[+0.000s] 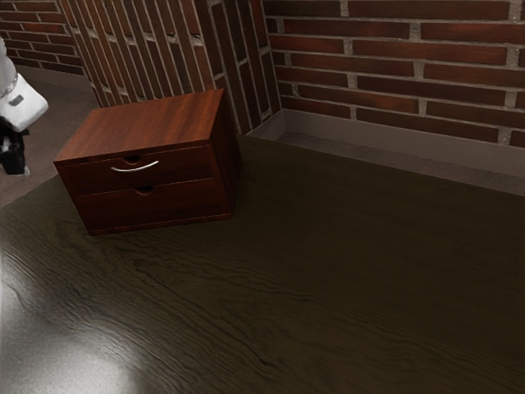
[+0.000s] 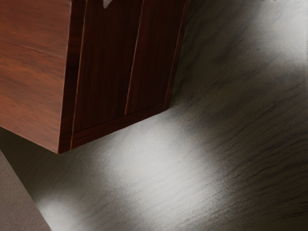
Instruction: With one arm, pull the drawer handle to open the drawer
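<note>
Nearest to the camera lies the dark wood-grain surface [image 1: 328, 312], with a pale shine of light on it below the pincer [image 1: 11, 156]. The pincer hangs at the exterior view's left edge, under the white end of the arm, and the edge cuts part of it, so one cannot tell whether it is wide or narrow. It holds nothing that can be seen.

Toward the exterior view's right of the pincer, near but clearly apart, stands a small reddish wooden cabinet [image 1: 148, 123] with two drawers. The upper drawer [image 1: 90, 176] carries a thin silver bow handle [image 1: 135, 167]; the lower drawer [image 1: 156, 205] has a small notch at its top edge. Both fronts sit flush with the frame, so the drawer looks shut and the pulling is not yet begun.

The cabinet's back is close to the brick wall [image 1: 394, 66], farther from the pincer, and its front faces the open surface. This probably leaves room for the drawer to slide out and for the arm to come at it from the front. The handle bows away from the wood, which should leave a gap to grip.

In the wrist view the cabinet's [image 2: 33, 72] corner is close before the hand, and a bit of the handle [image 2: 108, 2] shows at the picture's border. The hand seems aimed at the front but off the handle, so the next move likely calls for lining up with it.
</note>
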You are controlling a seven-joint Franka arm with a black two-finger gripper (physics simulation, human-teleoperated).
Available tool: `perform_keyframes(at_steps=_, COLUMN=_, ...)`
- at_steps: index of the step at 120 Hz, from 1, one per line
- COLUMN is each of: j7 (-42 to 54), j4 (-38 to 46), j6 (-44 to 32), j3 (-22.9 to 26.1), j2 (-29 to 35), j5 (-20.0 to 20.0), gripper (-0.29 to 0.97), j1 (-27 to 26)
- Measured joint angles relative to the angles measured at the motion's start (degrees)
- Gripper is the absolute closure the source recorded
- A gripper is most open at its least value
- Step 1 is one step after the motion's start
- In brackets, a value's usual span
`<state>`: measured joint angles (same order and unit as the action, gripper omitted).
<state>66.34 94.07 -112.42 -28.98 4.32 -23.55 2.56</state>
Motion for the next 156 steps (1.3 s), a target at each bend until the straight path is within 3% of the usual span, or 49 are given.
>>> perform_keyframes(at_steps=99, j7=1.85, j4=4.73, j6=-8.07, j3=-0.5, j2=-3.19, j5=3.12, gripper=0.0, j1=-4.73)
perform_keyframes(at_steps=156, j7=2.21, j4=4.17, j6=-10.26, j3=-0.41, j2=-6.93, j5=4.34, gripper=0.0, j1=0.37)
